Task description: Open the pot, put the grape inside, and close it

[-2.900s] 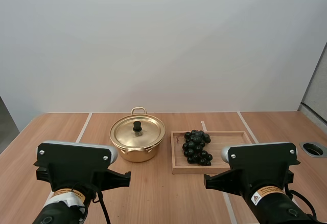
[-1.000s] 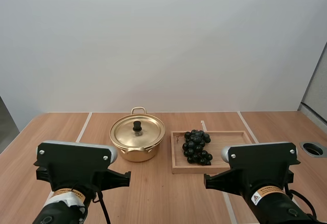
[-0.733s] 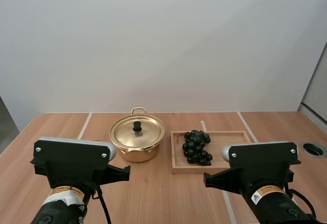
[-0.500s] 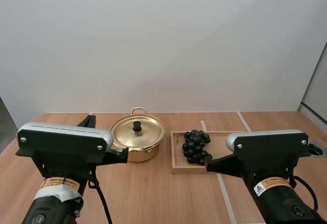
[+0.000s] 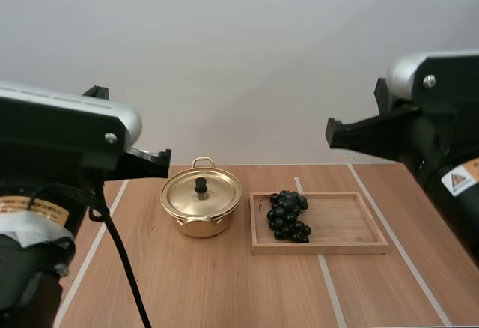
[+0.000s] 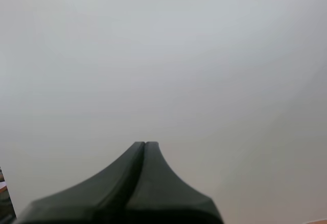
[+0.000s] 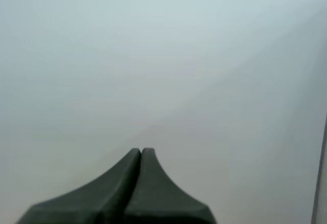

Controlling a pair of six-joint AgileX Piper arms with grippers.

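In the high view, the table (image 5: 224, 283) is carrying a golden pot (image 5: 199, 219), which is sitting toward the far edge, a little to the left of the middle. Its lid (image 5: 213, 195) is resting in place on the pot, closing it, and a black knob (image 5: 200, 185) is standing upright at the lid's centre. One looped handle of the pot is facing the far edge and the other is facing the near edge. Just beside the pot, on its right and with a narrow gap between them, a shallow wooden tray (image 5: 352, 227) is lying flat, its long sides running along the table's far edge. The bunch of grapes (image 5: 288, 216), dark in colour, is lying inside the tray at its left end, the end nearer the pot, while the rest of the tray floor is showing bare wood. The left arm (image 5: 45, 216) is hanging over the table's left edge and the right arm (image 5: 449, 171) over its right edge, both well apart from the pot and the tray.

In the left wrist view, the left hand (image 6: 145, 144) is clenched on nothing, its two black fingers lying together as one dark wedge against a plain pale wall.

In the right wrist view, the right hand (image 7: 140, 151) is likewise clenched and holding nothing, its fingers pressing together in a single wedge before the same pale wall.
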